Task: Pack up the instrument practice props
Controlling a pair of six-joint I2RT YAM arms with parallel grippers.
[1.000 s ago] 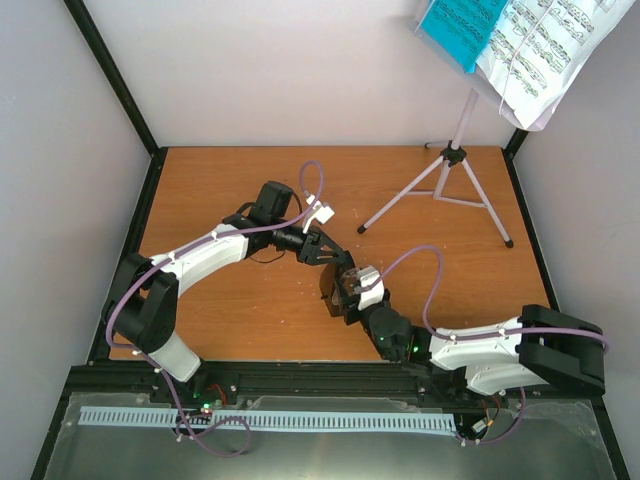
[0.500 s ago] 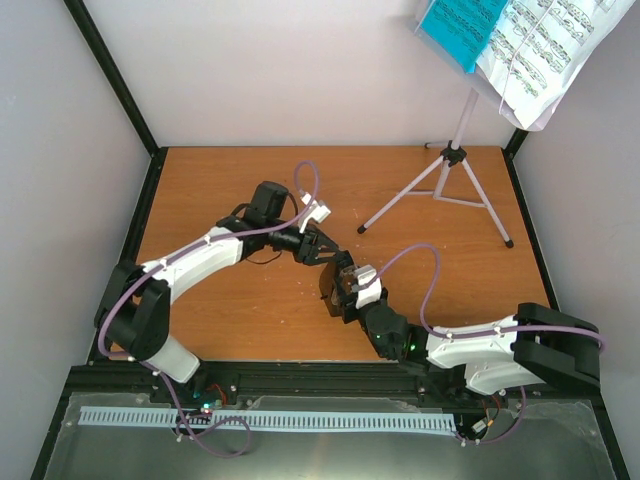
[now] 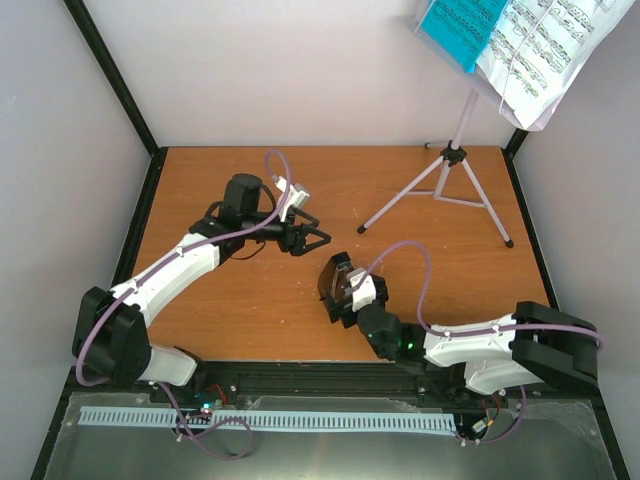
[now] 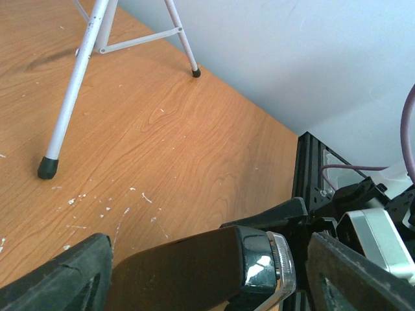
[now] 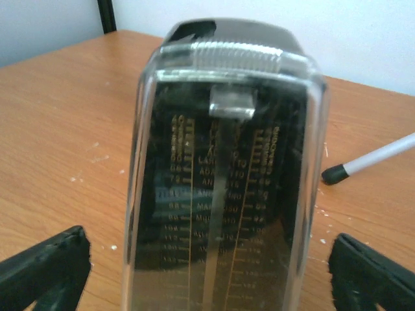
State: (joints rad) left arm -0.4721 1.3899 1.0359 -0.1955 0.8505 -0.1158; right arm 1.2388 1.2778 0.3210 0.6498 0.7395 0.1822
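One metronome [image 3: 334,282] sits mid-table, near the front edge, right in front of my right gripper [image 5: 207,272]. That gripper's two fingers [image 5: 42,269] are spread wide on either side of it, and I see a gap on the left side, so nothing is gripped. My left gripper [image 3: 312,238] is just beyond it, jaws apart and holding nothing. One tripod music stand [image 3: 455,160] is at the far right of the table [image 3: 240,310], carrying one teal folder [image 3: 462,25] and the sheet music [image 3: 545,45]; I can't count the pages. A second ago both grippers met at the metronome; since then the left arm has drawn back and both have opened, while the stand hasn't moved
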